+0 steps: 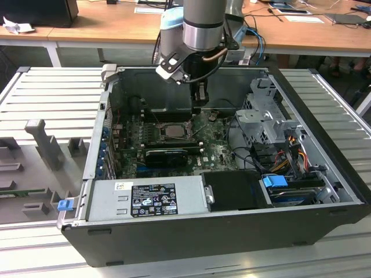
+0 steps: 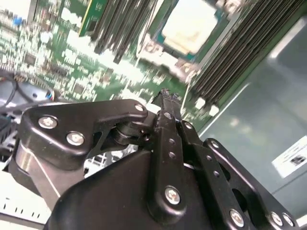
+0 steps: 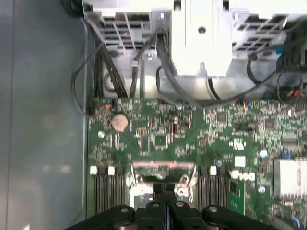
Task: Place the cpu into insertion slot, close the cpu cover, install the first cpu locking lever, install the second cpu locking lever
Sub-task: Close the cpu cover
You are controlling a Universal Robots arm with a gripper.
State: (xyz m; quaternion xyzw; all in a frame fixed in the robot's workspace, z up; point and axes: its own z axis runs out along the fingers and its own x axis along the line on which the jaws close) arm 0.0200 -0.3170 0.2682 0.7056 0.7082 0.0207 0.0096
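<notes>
Computer case (image 1: 232, 234): black, side panel off, lying flat on the ribbed metal table (image 1: 46, 87), with a green circuit board (image 1: 217, 147) on its floor.

Item, arm (image 1: 203, 26): reaches down into the case from above. Its jaws are closed against each other with nothing between them, as seen in both wrist views. In the exterior view they hang over the board just beside the insertion slot (image 1: 155, 135), toward the exterior view's right.

Item, cpu (image 1: 174, 131): pale square lying flat inside the slot's dark rim. It is also a bright square past the jaw tips in the second wrist view (image 2: 192, 24).

Item, cpu cover (image 3: 163, 168): dull-metal frame at the socket, directly ahead of the jaw tips in the first wrist view. Whether it is shut over the chip cannot be told.

Item, memory slots (image 3: 108, 191): dark ribbed rows on either side of the socket.

Item, coin cell (image 3: 120, 122): round, on the board near the case wall.

Item, power supply (image 1: 148, 200): grey box with a label, at the case's near side.

Item, drive cage (image 1: 264, 119): perforated grey metal, toward the exterior view's right.
</notes>
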